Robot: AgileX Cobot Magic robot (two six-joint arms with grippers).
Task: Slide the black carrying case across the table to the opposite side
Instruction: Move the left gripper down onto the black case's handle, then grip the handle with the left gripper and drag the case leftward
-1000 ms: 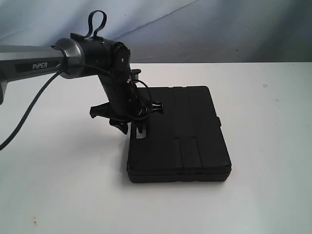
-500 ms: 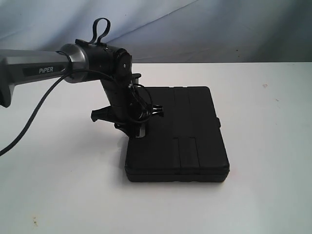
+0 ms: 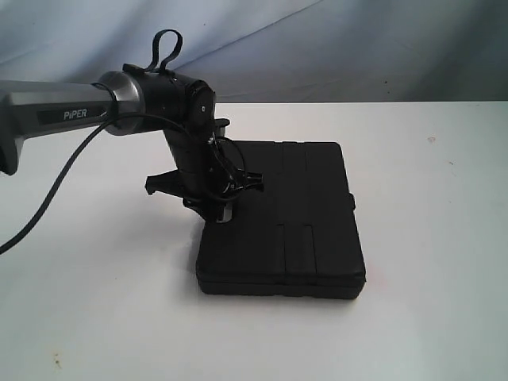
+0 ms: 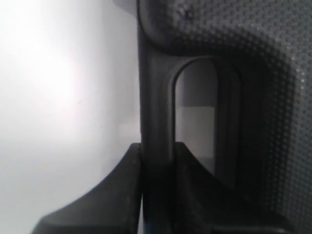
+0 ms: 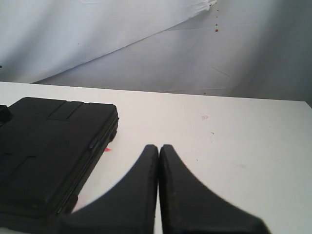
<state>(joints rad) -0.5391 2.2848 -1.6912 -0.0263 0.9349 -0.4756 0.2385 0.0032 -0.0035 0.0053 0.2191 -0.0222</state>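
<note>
The black carrying case lies flat on the white table, a little right of the middle in the exterior view. My left gripper points down at the case's left edge and is shut on the case's handle, whose bar runs between the two fingers. My right gripper is shut with nothing in it and hovers over bare table beside the case. It is out of the exterior view.
A blue-grey cloth backdrop hangs behind the table's far edge. The left arm's black cable droops over the table at the left. A small red mark sits on the table by the case.
The case has slid a little to the left, with the left gripper staying on its handle. The left arm's wrist has shifted slightly.
</note>
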